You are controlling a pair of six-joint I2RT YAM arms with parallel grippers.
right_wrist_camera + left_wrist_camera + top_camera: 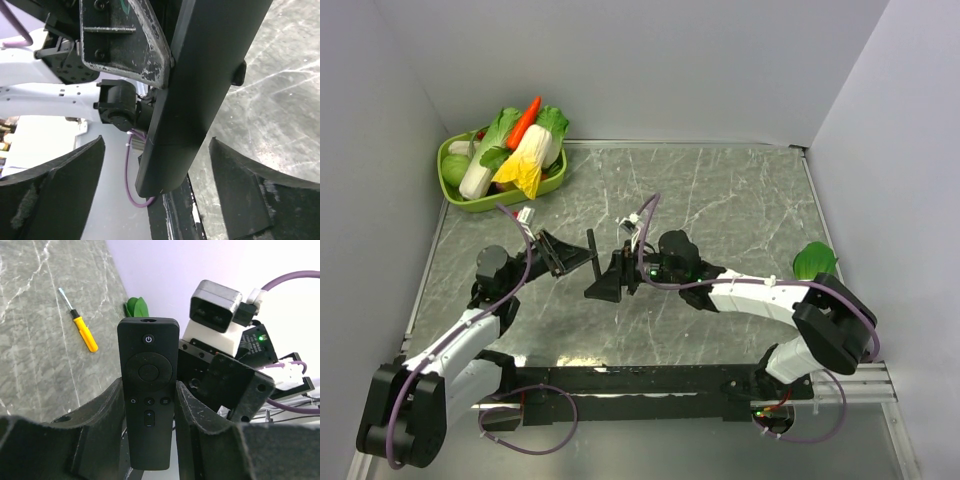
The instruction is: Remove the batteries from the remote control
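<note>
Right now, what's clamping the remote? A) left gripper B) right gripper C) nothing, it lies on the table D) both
A: the left gripper is shut on the sides of the remote, while the right gripper stands open with a gap on either side of it.

Green basket [470, 201] heaped with vegetables [515, 152], yellow screwdriver [83, 333], green leaf [815, 260], grey marbled tabletop [730, 200]

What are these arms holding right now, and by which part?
The left tool grips the remote control by its lower half, clamped on both long edges. The right tool is open around it, gripping nothing.
</note>
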